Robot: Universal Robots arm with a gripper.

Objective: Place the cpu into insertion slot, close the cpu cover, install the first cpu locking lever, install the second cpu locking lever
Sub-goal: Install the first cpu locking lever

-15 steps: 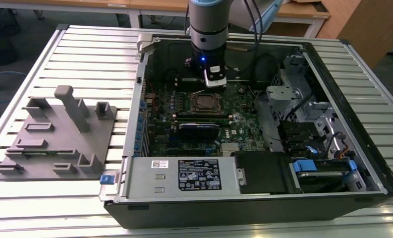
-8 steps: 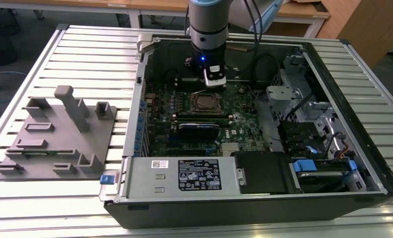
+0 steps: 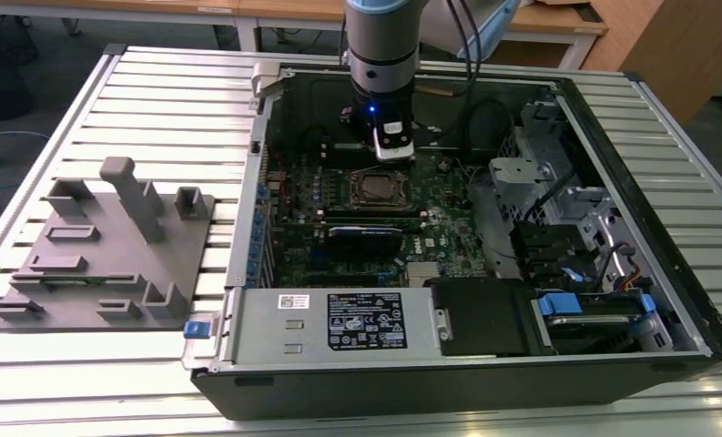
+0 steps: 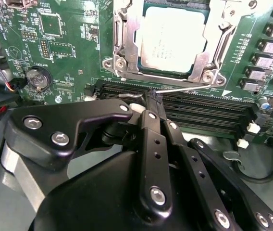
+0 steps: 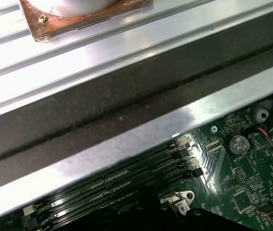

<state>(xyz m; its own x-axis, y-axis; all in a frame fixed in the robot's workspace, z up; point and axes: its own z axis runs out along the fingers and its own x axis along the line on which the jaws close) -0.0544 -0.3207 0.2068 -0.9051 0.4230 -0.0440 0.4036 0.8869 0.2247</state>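
- I saw the gripper [image 3: 392, 155] hanging inside the open computer case [image 3: 249, 228], low over the motherboard [image 3: 336, 209] and just beside the insertion slot [image 3: 377, 188].
- In the second wrist view, the cpu [image 4: 174, 39] lay flat in the slot, its dull silver top facing up.
- The cpu cover [image 4: 217, 45] was folded down over it, the frame lying along the chip's edges and the top showing through the window.
- A thin silver locking lever [image 4: 184, 88] ran along the socket's edge, between the socket and the long black memory slots [image 4: 199, 108].
- The jaws were clenched, black fingertips [image 4: 148, 103] meeting right at that lever's rod. I could not tell whether they pinched it or only pressed on it.
- A coin battery [image 4: 36, 78] sat on the board well apart from the socket.
- The case lay on its side on the slatted metal counter [image 3: 154, 91]. A grey fixture [image 3: 106, 264] stood beside it, at the exterior view's left.
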